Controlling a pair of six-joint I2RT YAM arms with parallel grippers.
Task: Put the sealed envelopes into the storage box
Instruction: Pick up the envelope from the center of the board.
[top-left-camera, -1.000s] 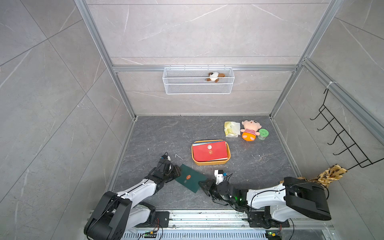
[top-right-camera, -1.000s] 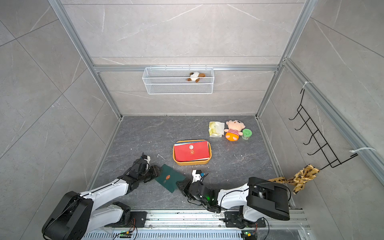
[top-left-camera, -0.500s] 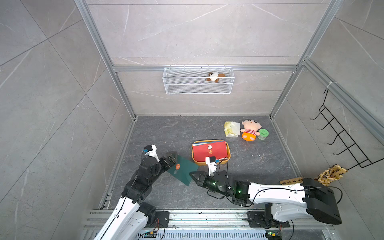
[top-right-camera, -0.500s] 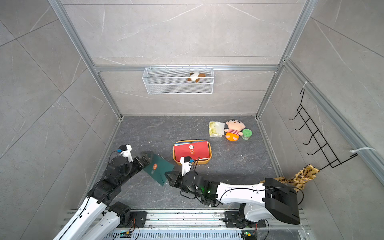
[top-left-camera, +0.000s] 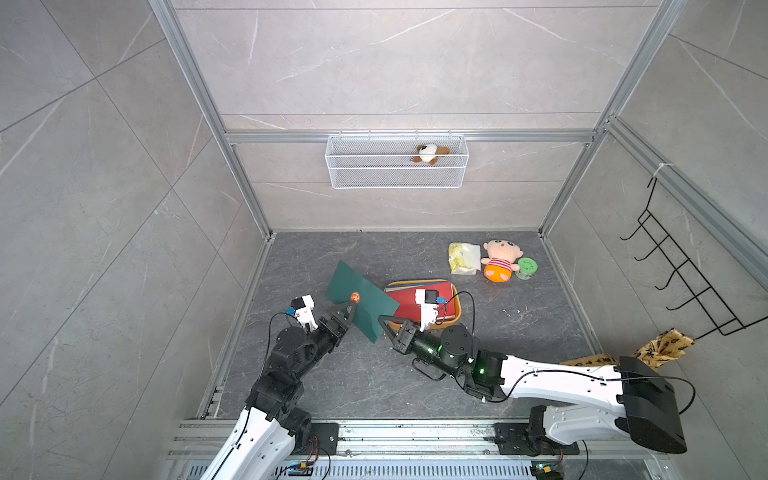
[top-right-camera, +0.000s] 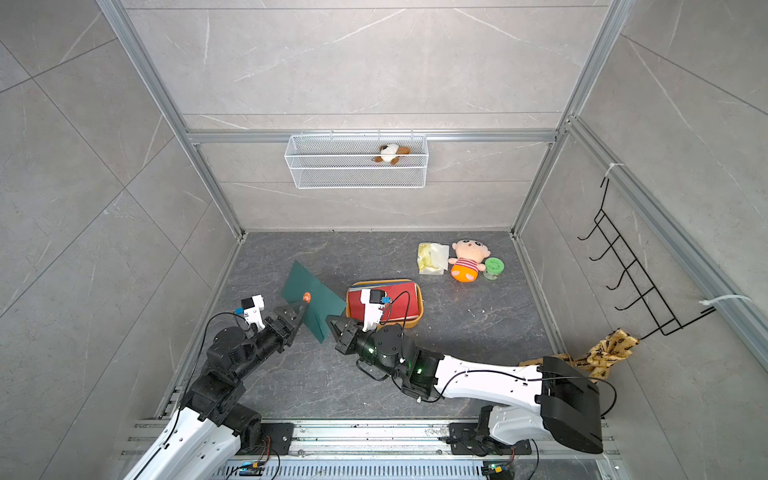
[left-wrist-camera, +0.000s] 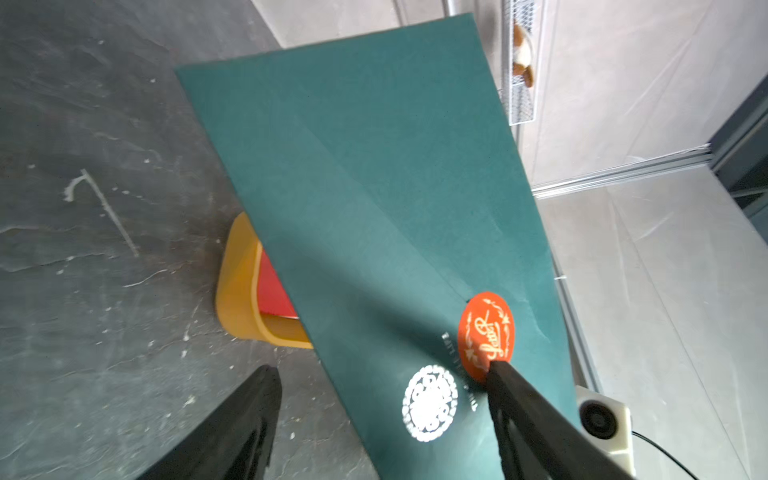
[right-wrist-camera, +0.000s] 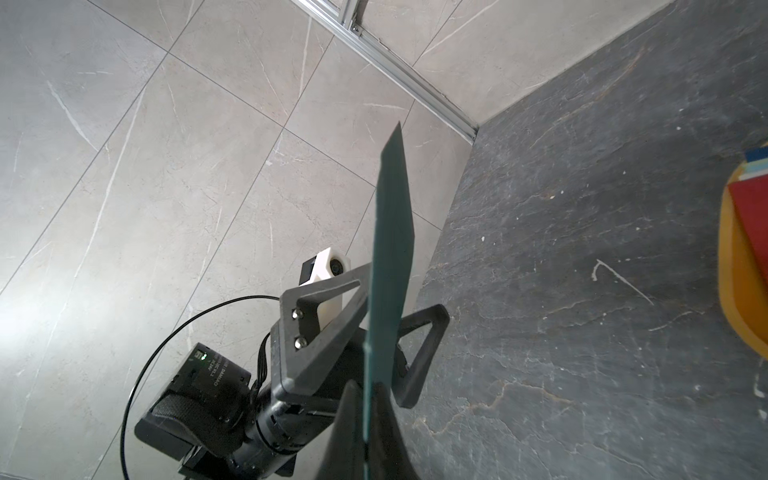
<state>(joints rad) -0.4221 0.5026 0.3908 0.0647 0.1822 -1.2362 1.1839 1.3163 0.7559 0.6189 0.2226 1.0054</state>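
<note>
Raised higher: dark green envelope (top-left-camera: 365, 303), orange seal (left-wrist-camera: 486, 332) showing; right gripper (right-wrist-camera: 365, 386) clamps edge, left gripper (left-wrist-camera: 380, 368) released.

green envelope (top-left-camera: 365, 305) overlapping storage box (top-left-camera: 453, 318), doll (top-left-camera: 500, 259) behind

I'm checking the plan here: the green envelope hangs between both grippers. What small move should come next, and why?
Probably close the left gripper on the dark green envelope. Its jaws stand open astride the sheet, while the right gripper is shut on its lower edge and carries it alone, near the storage box.
</note>
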